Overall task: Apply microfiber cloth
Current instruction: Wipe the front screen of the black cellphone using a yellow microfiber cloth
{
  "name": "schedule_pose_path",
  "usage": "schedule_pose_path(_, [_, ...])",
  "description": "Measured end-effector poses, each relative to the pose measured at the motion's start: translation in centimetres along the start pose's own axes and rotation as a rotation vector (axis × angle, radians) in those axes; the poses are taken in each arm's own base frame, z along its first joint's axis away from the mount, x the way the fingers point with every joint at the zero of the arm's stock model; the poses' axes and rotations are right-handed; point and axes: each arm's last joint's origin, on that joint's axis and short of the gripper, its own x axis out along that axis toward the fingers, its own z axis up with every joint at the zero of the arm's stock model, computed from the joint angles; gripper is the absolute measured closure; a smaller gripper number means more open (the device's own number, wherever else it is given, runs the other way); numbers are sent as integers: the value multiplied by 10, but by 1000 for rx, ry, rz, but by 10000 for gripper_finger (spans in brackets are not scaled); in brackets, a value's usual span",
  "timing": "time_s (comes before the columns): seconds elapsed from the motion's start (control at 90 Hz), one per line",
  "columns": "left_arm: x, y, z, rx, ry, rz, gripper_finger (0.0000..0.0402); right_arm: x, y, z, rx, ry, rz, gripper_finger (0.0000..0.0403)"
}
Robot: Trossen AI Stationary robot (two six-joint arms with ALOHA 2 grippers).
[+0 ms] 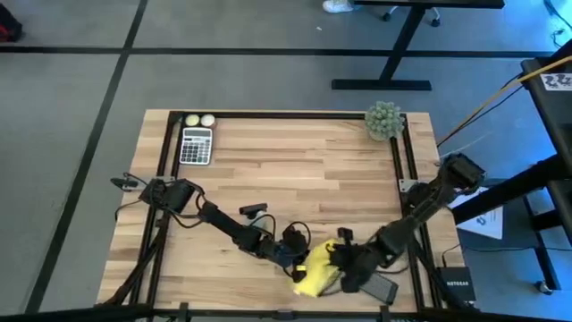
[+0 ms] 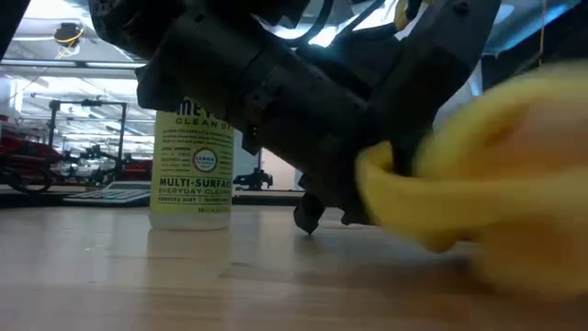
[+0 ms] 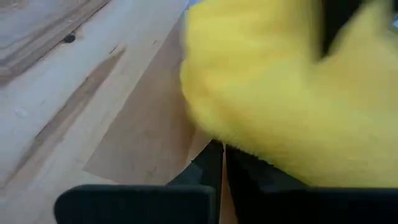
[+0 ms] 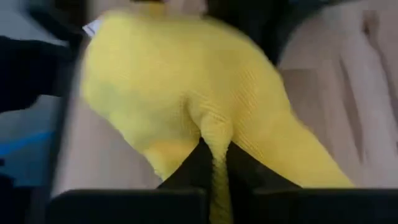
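The bright yellow microfiber cloth [image 1: 317, 271] lies bunched near the table's front edge, between my two grippers. My left gripper [image 1: 298, 259] comes at it from the table's left with its fingers shut, their tips at the cloth's edge [image 3: 219, 148]. My right gripper [image 1: 344, 266] reaches in from the table's right and is shut on the cloth [image 4: 186, 93]. A dark flat phone [image 1: 383, 289] lies just right of the cloth, partly under my right arm. In the low view the cloth [image 2: 496, 184] fills the right side, beside a dark gripper body. My left gripper's shut fingertips [image 3: 211, 155] meet the cloth's lower edge, which hangs over them. No yellow shows in the thin gap between the fingers, and I cannot tell whether any cloth is caught. My right gripper pinches a raised fold of the cloth [image 4: 216, 144] between its two fingers, several layers gathered. The fold runs back between the fingers, and the rest of the cloth bulges out ahead of the tips.
A calculator [image 1: 196, 145] and two pale balls [image 1: 198, 120] lie at the far left. A green succulent plant sits at the far right corner. The low view shows a multi-surface cleaner bottle [image 2: 191, 170] standing on the table. Bare wood spans the middle.
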Motion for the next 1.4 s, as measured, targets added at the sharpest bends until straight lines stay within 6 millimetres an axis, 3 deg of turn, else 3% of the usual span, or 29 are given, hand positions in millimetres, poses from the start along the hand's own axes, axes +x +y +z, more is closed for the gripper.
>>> schedule_pose_path(0.111, [0,0,0,3,1,0,400,18,-4,-14,9,79,-27,403])
schedule_pose_path(0.244, [0,0,-1,9,6,1,400,16,3,-26,28,138,-23,403])
schedule_pose_path(0.5, [0,0,-1,24,4,-1,400,-20,10,-36,-1,204,10,403])
schedule_pose_path(0.656, [-1,-1,2,25,-1,-7,400,-70,20,-23,25,158,89,403])
schedule_pose_path(0.778, [-4,-2,4,28,1,-8,400,-104,29,-38,103,226,218,403])
schedule_pose_path(0.856, [-4,-2,4,42,-1,-7,400,-111,34,-58,143,271,229,403])
schedule_pose_path(1.011, [-4,-2,5,46,5,-13,400,-95,34,-98,164,335,123,403])
schedule_pose_path(1.111, [-4,-3,6,44,-3,-20,400,-73,29,-109,150,310,27,403])
schedule_pose_path(1.222, [-4,-4,7,46,-11,-33,400,-50,28,-98,81,248,13,403])
schedule_pose_path(1.4, [-4,-4,7,55,-9,-39,400,-18,20,-59,-17,99,62,403])
